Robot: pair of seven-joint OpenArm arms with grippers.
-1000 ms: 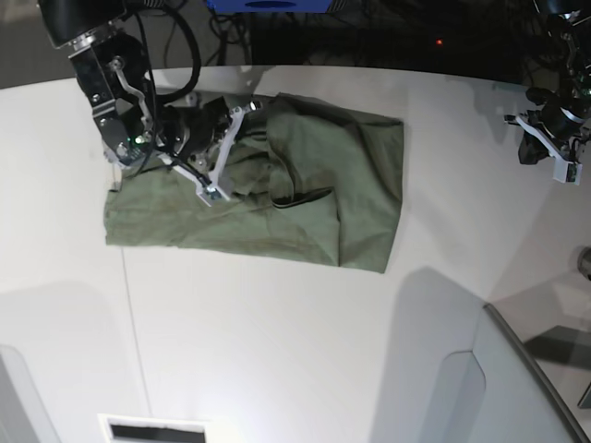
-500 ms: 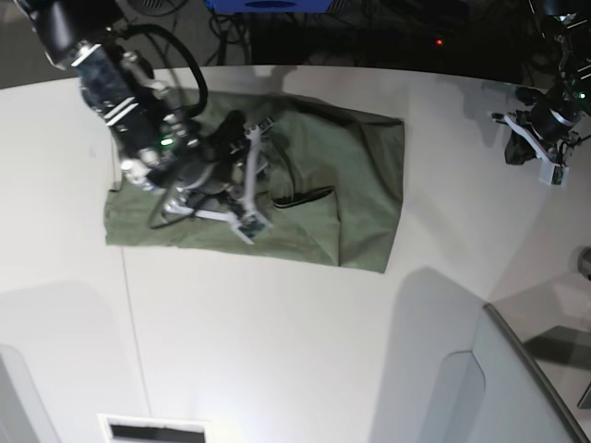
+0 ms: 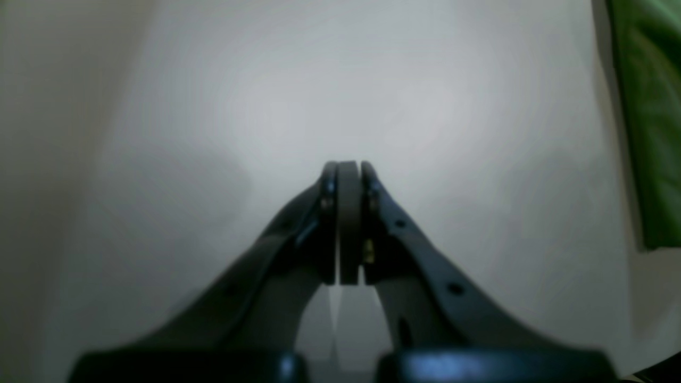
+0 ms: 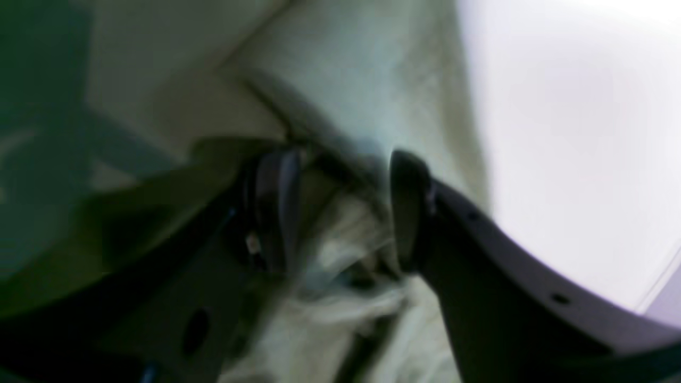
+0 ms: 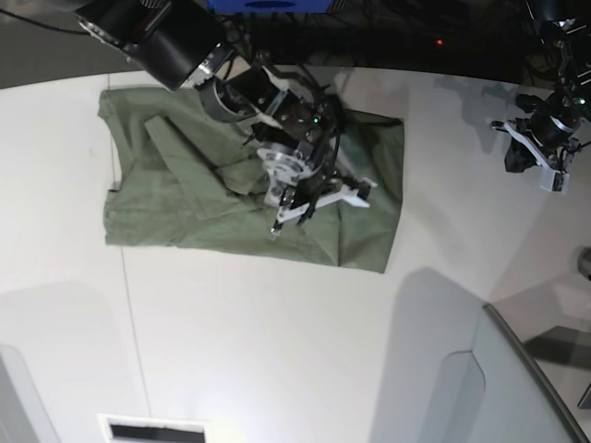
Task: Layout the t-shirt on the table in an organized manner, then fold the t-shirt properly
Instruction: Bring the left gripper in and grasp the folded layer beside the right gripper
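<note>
Pincer, right (image 5: pixel 319 205): I see it over the middle of the t-shirt (image 5: pixel 185 185) in the base view, a little above frame centre, its pale fingers (image 5: pixel 353 194) spread apart and pointing toward the lower right. In the right wrist view the pincer (image 4: pixel 343 210) has a clear gap between its two dark pads (image 4: pixel 409 207), with blurred cloth (image 4: pixel 372 85) behind and below them; I cannot tell whether any fold sits between the pads, and nothing looks clamped.

Pincer, left (image 5: pixel 538 152): at the far right edge of the base view, upper part, well apart from the cloth, above bare table (image 5: pixel 277 351). In the left wrist view the pincer (image 3: pixel 348 175) has its pads pressed flat together with nothing between them, white table (image 3: pixel 266 106) beneath, and a strip of green cloth (image 3: pixel 649 122) at the right edge of the frame.

T-shirt: olive green, lying on the table in the upper middle of the base view, spread into a rough rectangle that runs from the upper left toward centre right. Its upper left corner lies opened out flat; a creased fold runs diagonally across the left half; the right part is doubled over with a straight lower right edge. Wrinkled throughout.

Table: white, with a thin dark seam line (image 5: pixel 129 314) running down the left of the base view.

Grey panel (image 5: pixel 517 388): lower right corner of the base view, clear of the cloth.
</note>
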